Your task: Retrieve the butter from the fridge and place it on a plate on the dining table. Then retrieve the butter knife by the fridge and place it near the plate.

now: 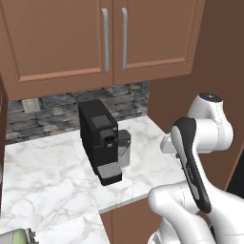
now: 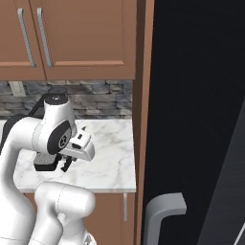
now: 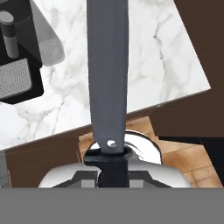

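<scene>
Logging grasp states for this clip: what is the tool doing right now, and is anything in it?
Tool: shut on the knife, gripped at the handle end, grey blade pointing away over the marble counter.

Butter knife held up over the counter edge, beside the black fridge

In the hand view the butter knife point(image 3: 107, 78) runs as a long grey blade from the top centre of the frame down to just below the middle, where a small hole marks its lower end and the black handle begins at a flared collar; it hangs above the marble counter's front edge, clear of the surface. The fridge point(image 2: 191, 110) fills the right half of the right base view, tall and black, with a grey bar handle curving at the lower centre
</scene>
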